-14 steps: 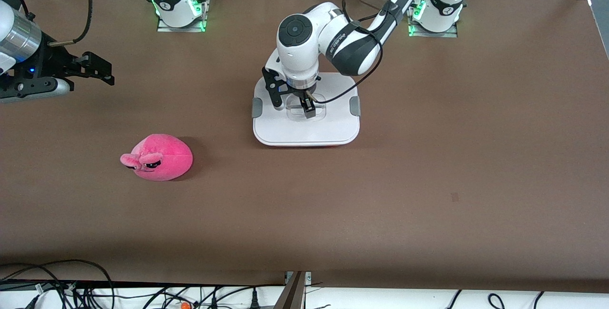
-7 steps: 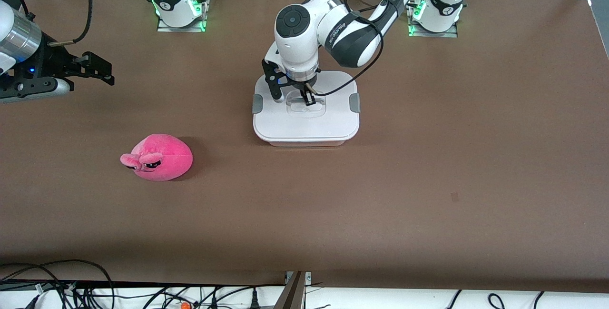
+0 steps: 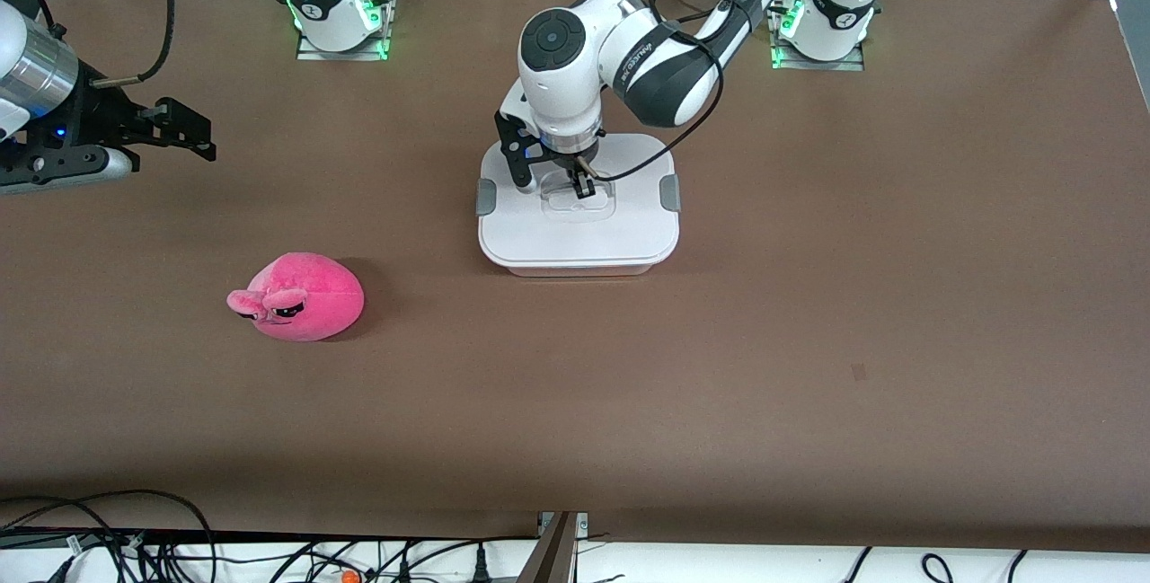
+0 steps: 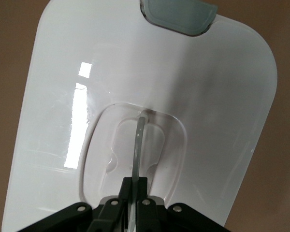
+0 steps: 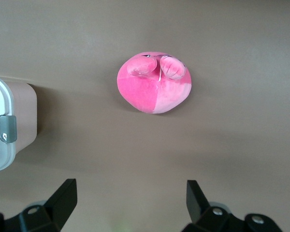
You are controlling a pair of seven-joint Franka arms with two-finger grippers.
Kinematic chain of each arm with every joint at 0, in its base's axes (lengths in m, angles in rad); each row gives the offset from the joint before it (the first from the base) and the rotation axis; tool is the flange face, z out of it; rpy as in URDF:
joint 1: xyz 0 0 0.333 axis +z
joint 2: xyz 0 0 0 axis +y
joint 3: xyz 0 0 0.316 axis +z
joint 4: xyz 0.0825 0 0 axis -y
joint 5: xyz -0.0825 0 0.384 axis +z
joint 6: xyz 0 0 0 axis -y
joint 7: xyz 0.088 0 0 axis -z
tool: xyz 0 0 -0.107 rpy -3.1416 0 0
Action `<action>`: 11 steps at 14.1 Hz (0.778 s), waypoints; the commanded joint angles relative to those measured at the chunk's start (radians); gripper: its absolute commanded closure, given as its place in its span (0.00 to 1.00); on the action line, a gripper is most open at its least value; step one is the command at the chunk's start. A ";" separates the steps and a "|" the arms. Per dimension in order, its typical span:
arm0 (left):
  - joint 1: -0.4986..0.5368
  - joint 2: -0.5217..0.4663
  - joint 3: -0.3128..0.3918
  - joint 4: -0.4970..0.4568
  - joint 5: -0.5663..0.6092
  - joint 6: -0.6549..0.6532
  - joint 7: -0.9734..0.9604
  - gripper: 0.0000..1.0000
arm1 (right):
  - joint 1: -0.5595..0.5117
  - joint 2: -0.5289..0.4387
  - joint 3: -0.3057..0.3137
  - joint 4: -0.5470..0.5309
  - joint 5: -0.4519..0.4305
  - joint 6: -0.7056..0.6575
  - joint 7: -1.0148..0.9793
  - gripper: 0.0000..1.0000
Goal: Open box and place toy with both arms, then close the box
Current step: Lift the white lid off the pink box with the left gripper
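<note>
The box [image 3: 577,269] stands mid-table with its white lid [image 3: 575,237] on it and grey clips at both ends. My left gripper [image 3: 585,190] is over the lid, shut on the clear handle [image 4: 139,140] in the lid's recess; in the left wrist view my left gripper [image 4: 135,182] pinches that thin handle. The toy [image 3: 296,297], hot pink with a frowning face, lies on the table nearer to the front camera, toward the right arm's end. My right gripper [image 3: 199,136] waits open and empty in the air at that end. The right wrist view shows the toy [image 5: 154,89] and the box's end [image 5: 20,112].
The brown table [image 3: 809,313] carries only the box and the toy. The two arm bases [image 3: 337,13] stand along the edge farthest from the front camera. Cables [image 3: 135,547] hang below the edge nearest to the front camera.
My left gripper moved a little away from the front camera with the handle in it, and the lid shifted with it so the tub's wall now shows. The right arm has not moved.
</note>
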 commanded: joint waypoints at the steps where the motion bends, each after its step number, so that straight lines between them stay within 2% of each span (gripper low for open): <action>1: -0.001 -0.042 0.003 -0.020 0.025 -0.009 -0.005 1.00 | 0.001 0.005 0.002 0.018 -0.010 -0.012 -0.006 0.00; 7: 0.019 -0.068 0.005 0.022 0.014 -0.105 0.003 1.00 | 0.001 0.005 0.002 0.018 -0.010 -0.012 -0.006 0.00; 11: 0.143 -0.115 0.002 0.025 -0.017 -0.171 0.119 1.00 | 0.001 0.005 0.002 0.018 -0.010 -0.012 -0.006 0.00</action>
